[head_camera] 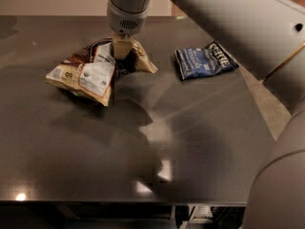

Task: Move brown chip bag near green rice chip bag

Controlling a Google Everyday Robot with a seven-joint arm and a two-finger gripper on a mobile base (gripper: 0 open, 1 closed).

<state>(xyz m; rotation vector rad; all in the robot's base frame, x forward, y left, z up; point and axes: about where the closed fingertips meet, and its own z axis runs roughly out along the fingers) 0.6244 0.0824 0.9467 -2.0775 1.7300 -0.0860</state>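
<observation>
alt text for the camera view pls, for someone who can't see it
A robot arm's gripper is letting go of the top of a large brown chip bag, still tented up at the back left of a dark table. A small dark blue bag lies flat further right, apart from it; no green bag shows.
</observation>
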